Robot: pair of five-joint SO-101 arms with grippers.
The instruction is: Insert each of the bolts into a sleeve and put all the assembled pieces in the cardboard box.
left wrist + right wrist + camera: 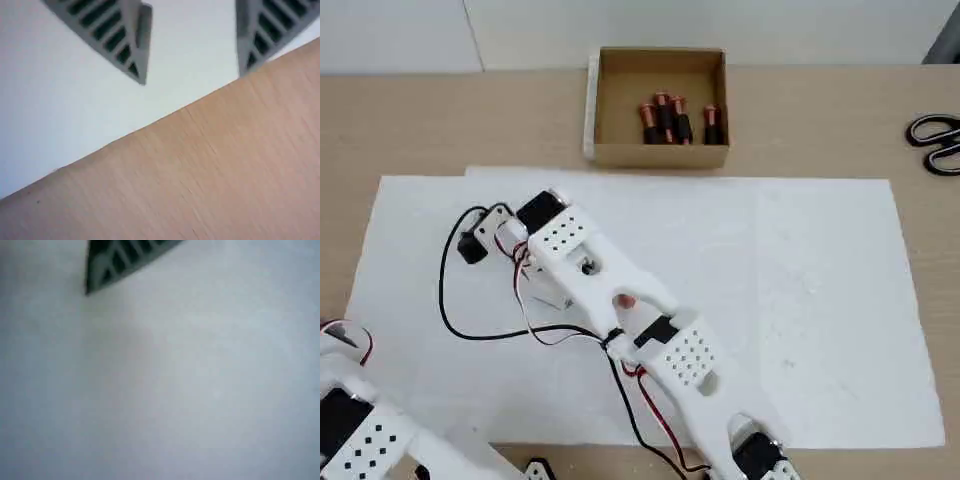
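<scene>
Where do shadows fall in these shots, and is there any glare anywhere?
High view: the light is even and there is no glare on the white paper. Left wrist view: the left gripper casts no clear shadow on the paper or the table. Right wrist view: a faint darker patch lies on the paper.

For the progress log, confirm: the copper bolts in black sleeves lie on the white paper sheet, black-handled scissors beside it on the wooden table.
Not on the white paper sheet: the high view shows the copper bolts in black sleeves inside the brown cardboard box. The rest stands.
</scene>
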